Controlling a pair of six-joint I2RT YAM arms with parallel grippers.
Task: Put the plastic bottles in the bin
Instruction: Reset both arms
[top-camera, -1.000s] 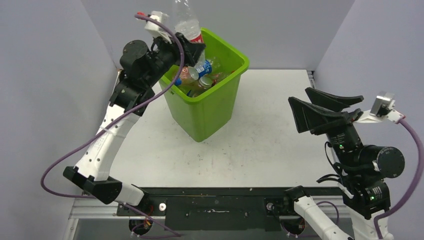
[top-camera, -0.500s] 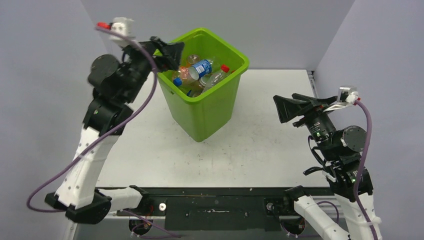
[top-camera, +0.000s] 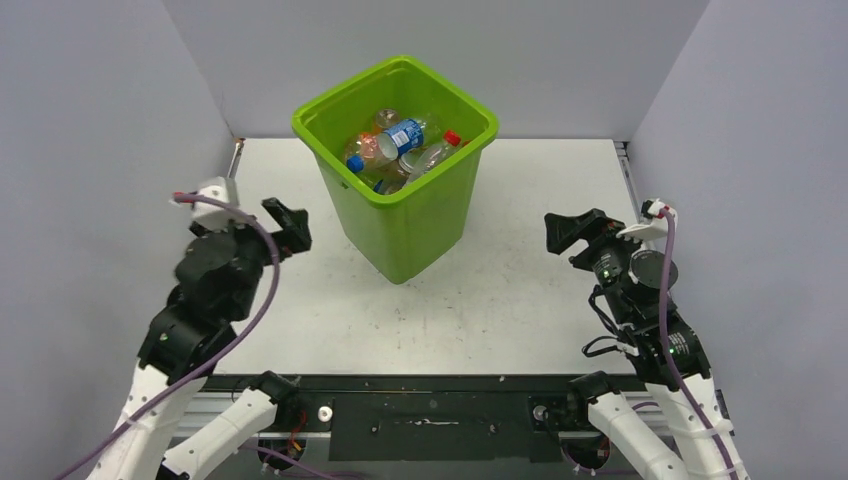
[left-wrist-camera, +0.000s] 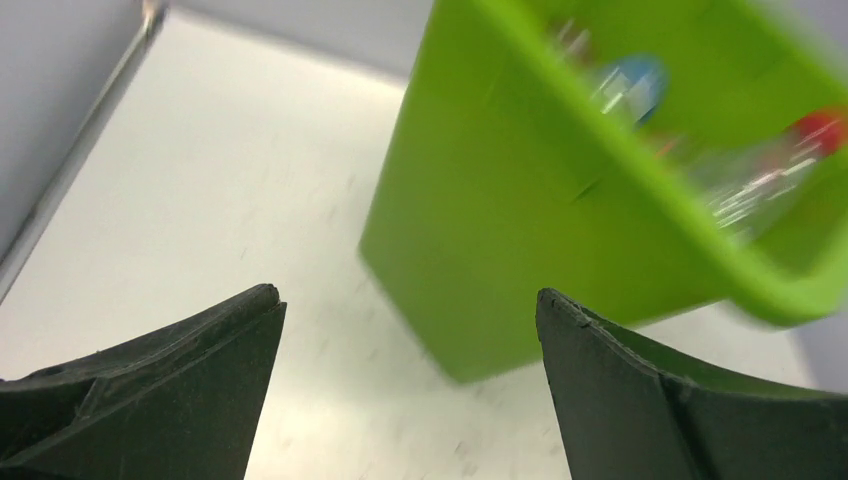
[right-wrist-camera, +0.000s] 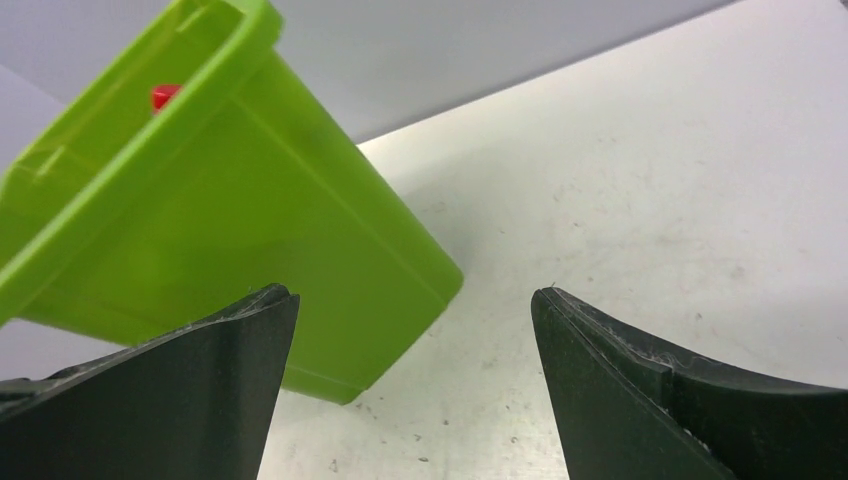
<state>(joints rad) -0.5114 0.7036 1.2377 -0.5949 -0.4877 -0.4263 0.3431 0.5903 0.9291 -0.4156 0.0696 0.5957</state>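
The lime-green bin (top-camera: 405, 215) stands at the back middle of the table. Several plastic bottles (top-camera: 400, 145) lie inside it, clear ones with blue labels and red caps. My left gripper (top-camera: 290, 228) is open and empty, well above the table to the left of the bin. The left wrist view shows the bin (left-wrist-camera: 520, 230) blurred, with bottles (left-wrist-camera: 740, 180) inside, and my left gripper (left-wrist-camera: 410, 305) pointing at its base. My right gripper (top-camera: 572, 230) is open and empty, to the right of the bin. The right wrist view shows the bin's wall (right-wrist-camera: 270, 220) and a red cap (right-wrist-camera: 165, 95), with my right gripper (right-wrist-camera: 415, 300) apart from them.
The white table (top-camera: 520, 290) runs between grey walls on the left, back and right. A black rail (top-camera: 430, 400) crosses the near edge by the arm bases. No bottle shows on the table top.
My left gripper let a clear red-labelled bottle drop into the bin, then swung down and left, away from the rim. My right arm lowered and drew back.
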